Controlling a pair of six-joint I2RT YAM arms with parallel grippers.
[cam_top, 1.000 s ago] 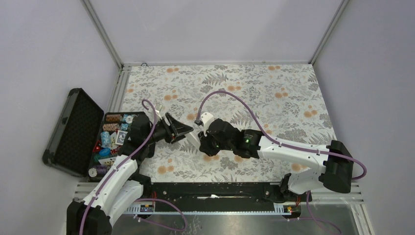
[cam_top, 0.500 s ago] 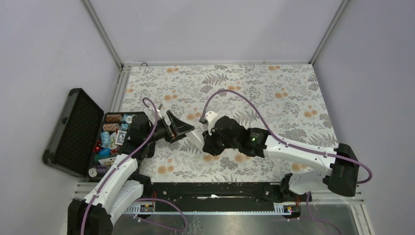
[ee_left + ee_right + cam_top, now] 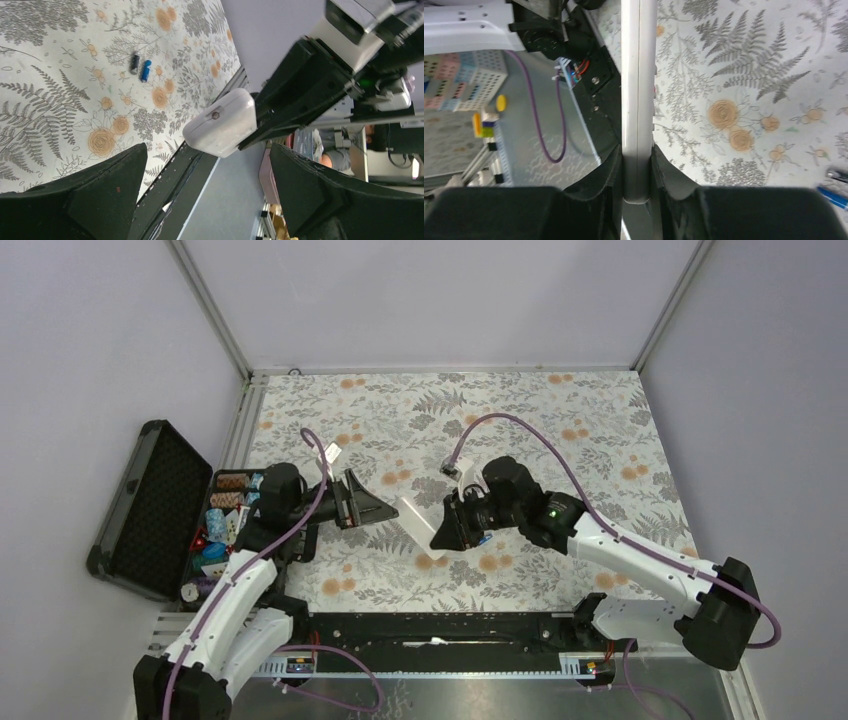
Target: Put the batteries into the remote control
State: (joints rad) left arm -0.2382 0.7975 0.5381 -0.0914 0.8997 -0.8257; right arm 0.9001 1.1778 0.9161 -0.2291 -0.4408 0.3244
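The black case [image 3: 150, 502] lies open at the bench's [image 3: 560, 430] left edge, its tray packed with assorted small things [image 3: 222, 522], and everything else sits to the right of it.

Just past the case, the left pincer [image 3: 375, 505] hangs above the floral surface with its fingers [image 3: 100, 195] spread wide and released, gripping nothing. It points away from the case, straight at the remote control [image 3: 416, 515].

The remote control is off the bench, one step further from the case, grasped by the right pincer [image 3: 445, 530]. From the right wrist view the two dark pads press on its broad faces, so only the thin white edge with its seam shows. The free end, with a small dark dot in it, faces the left pincer and does not touch it.

The batteries [image 3: 140, 65] are not in the remote. They lie side by side on the bench, one blue and one dark, further from the case than the left pincer and below the held remote.
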